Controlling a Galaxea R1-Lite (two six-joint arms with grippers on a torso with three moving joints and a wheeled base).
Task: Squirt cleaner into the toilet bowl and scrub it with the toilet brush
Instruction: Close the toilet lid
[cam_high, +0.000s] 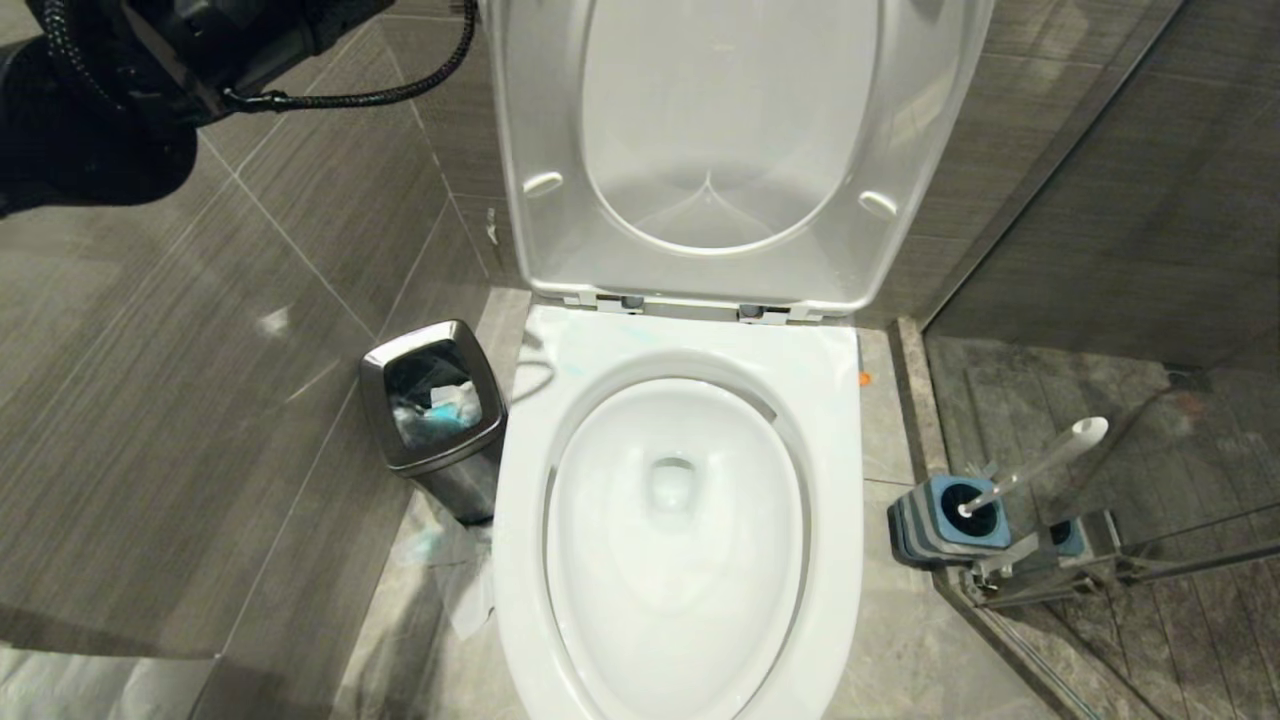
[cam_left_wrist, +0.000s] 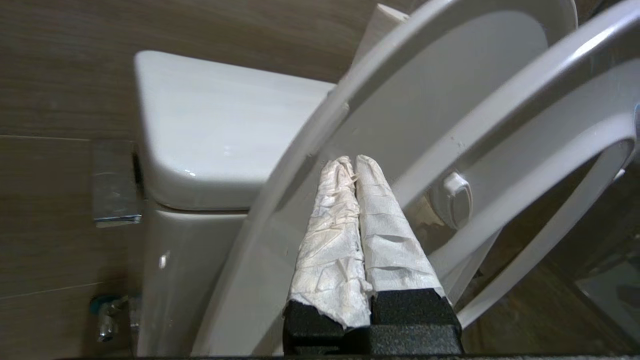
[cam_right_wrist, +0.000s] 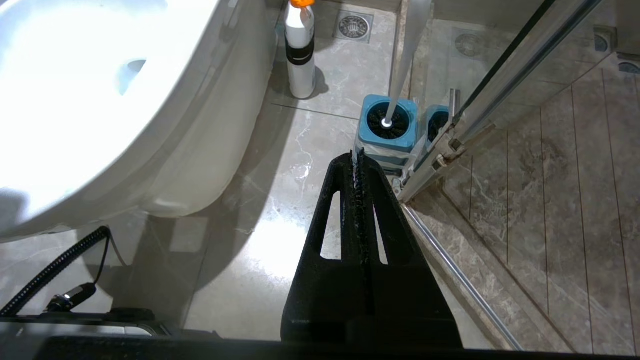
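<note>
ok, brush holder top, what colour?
Blue, with a black opening, on the toilet brush holder. Right wrist view shows it best.

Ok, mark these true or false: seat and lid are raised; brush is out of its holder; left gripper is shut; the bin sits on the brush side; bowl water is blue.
1. Seat and lid are raised: true.
2. Toilet brush is out of its holder: false, it stands in it.
3. Left gripper is shut: true.
4. Steel bin sits on the brush side: false, opposite side of the toilet bowl.
5. Bowl water is blue: false, it looks clear.
</note>
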